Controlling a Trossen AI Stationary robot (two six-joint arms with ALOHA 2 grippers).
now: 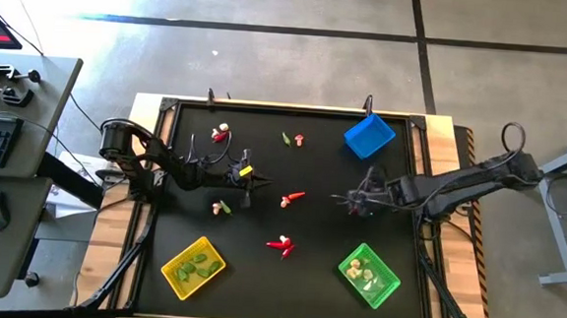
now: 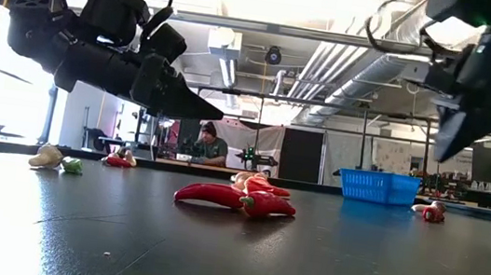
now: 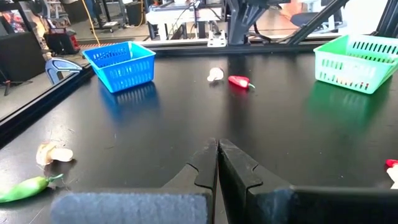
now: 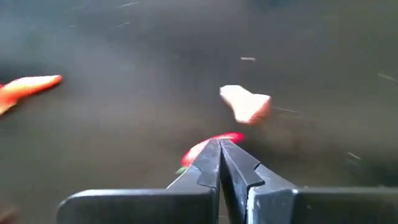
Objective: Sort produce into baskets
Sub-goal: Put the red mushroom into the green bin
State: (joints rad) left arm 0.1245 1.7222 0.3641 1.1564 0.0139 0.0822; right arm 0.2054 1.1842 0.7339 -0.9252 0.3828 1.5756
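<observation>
My left gripper (image 1: 254, 182) hangs shut and empty above the table's middle left; it also shows in its wrist view (image 3: 217, 149) and the low view (image 2: 216, 113). My right gripper (image 1: 345, 197) is shut and empty above the middle right, clear of the table in the low view (image 2: 441, 154). Between them a red chili (image 1: 295, 194) and a whitish bulb (image 1: 286, 203) lie on the black table; in the right wrist view another chili (image 4: 208, 146) lies just past the shut fingertips (image 4: 219, 147), next to another bulb (image 4: 245, 102). The baskets are yellow (image 1: 193, 267), green (image 1: 368, 275) and blue (image 1: 369, 135).
Two red chilies (image 1: 280, 244) lie near the front middle. A bulb with a green pod (image 1: 221, 207) lies below my left gripper. More pieces lie at the far left (image 1: 220, 132) and far middle (image 1: 293, 138). The yellow basket holds green pods, the green basket holds bulbs.
</observation>
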